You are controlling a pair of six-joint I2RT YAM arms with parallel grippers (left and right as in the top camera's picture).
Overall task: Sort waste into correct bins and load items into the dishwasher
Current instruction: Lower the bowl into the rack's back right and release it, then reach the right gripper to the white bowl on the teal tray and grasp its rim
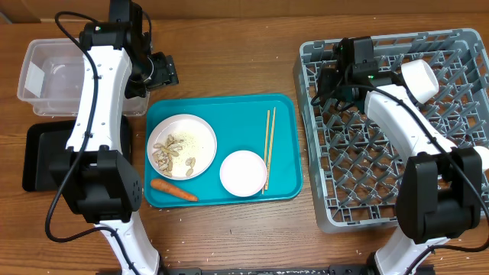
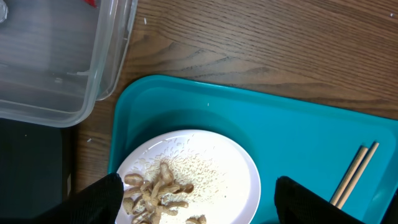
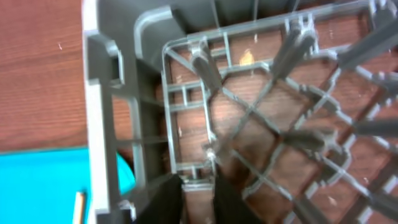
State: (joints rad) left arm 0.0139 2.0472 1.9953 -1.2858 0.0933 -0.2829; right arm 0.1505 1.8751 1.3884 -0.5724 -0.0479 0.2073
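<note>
One white plate (image 1: 205,136) w/ beige scraps (image 1: 164,153)

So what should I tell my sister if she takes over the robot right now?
Left gripper: open, empty, above the white plate.
Right gripper: over the dish rack's back left corner; nearly shut; whether it's opening is unclear.
On the teal tray: the plate with nut scraps, carrot, white bowl, chopsticks.
Clear tub and black tray sit left of the teal tray.
Done: a white cup seems to be in the rack.
Left: scraps and carrot into bins; plate, bowl and chopsticks into the rack.
</note>
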